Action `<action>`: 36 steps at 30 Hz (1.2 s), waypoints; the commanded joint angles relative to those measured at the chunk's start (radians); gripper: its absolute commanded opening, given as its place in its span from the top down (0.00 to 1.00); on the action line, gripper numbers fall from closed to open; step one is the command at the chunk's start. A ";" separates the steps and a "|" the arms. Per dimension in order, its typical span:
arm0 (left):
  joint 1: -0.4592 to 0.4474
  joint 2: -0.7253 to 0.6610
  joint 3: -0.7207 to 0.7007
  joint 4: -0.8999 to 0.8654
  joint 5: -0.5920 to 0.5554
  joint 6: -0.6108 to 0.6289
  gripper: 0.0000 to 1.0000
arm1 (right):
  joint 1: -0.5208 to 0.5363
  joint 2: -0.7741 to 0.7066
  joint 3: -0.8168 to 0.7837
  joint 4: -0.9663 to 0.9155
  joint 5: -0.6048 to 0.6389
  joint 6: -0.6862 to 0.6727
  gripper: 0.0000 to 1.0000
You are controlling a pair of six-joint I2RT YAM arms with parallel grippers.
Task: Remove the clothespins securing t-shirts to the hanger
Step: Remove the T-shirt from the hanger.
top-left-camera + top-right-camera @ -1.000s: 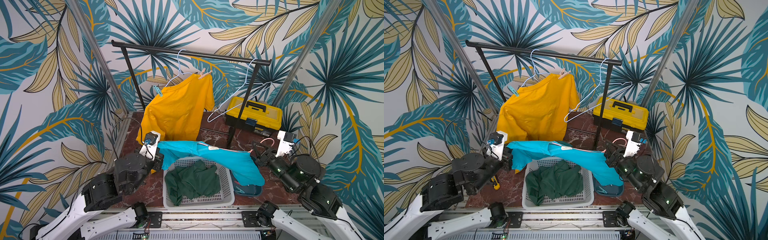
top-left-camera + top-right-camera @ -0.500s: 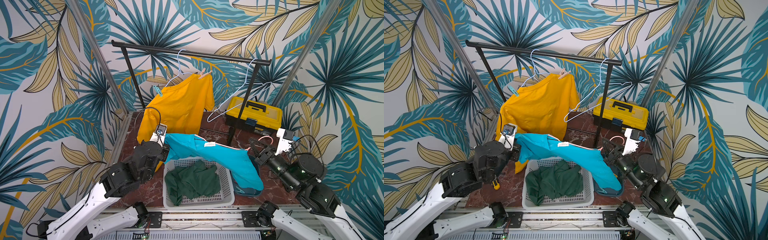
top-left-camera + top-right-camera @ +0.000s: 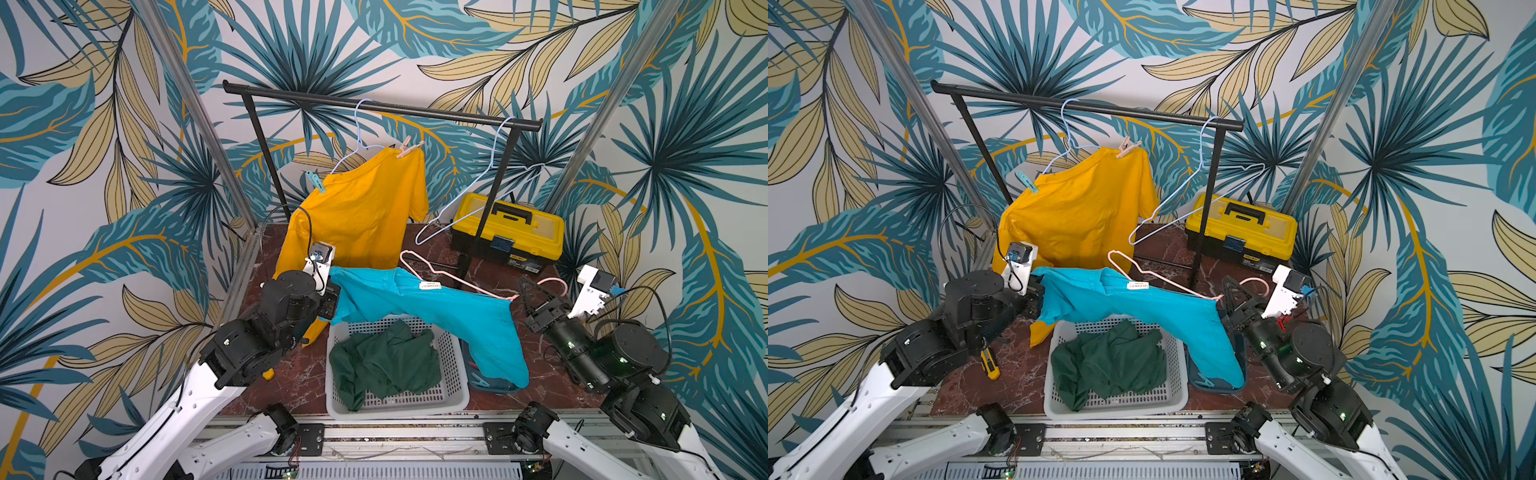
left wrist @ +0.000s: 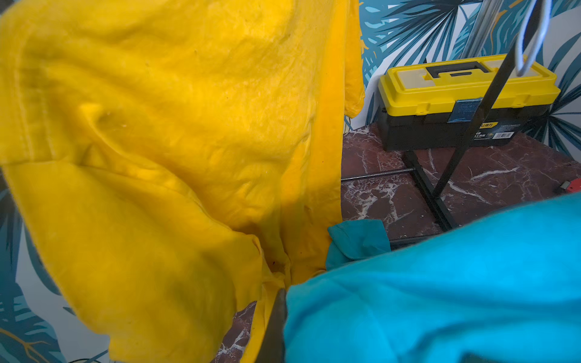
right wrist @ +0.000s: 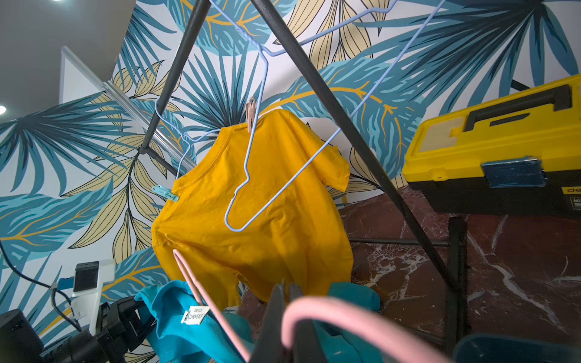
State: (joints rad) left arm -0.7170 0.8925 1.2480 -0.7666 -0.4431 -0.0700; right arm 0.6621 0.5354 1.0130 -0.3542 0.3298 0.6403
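A golden yellow t-shirt hangs on a pale blue hanger from the black rail. A tan clothespin and a teal clothespin pin its shoulders. The turquoise t-shirt stretches between my arms, still draped on a pink hanger. My left gripper is shut on the shirt's left edge. My right gripper is shut on the pink hanger's hook. A dark green t-shirt lies crumpled in the basket.
The white mesh basket stands at the front centre. A yellow and black toolbox sits at the back right behind the rack's leg. An empty blue hanger dangles from the rail. A yellow utility knife lies by my left arm.
My left arm has swung right and toward the rack, carrying the turquoise shirt's edge. The right gripper has drawn slightly back with the pink hanger.
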 commanded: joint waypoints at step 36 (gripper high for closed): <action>0.027 0.119 0.111 0.101 0.055 0.037 1.00 | -0.008 -0.040 0.149 0.439 0.287 -0.286 1.00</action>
State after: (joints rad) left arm -0.7101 1.0008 1.3602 -0.6514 -0.3031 -0.0330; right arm 0.6609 0.5709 1.2106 0.0311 0.5320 0.4290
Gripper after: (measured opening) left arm 0.054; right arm 0.057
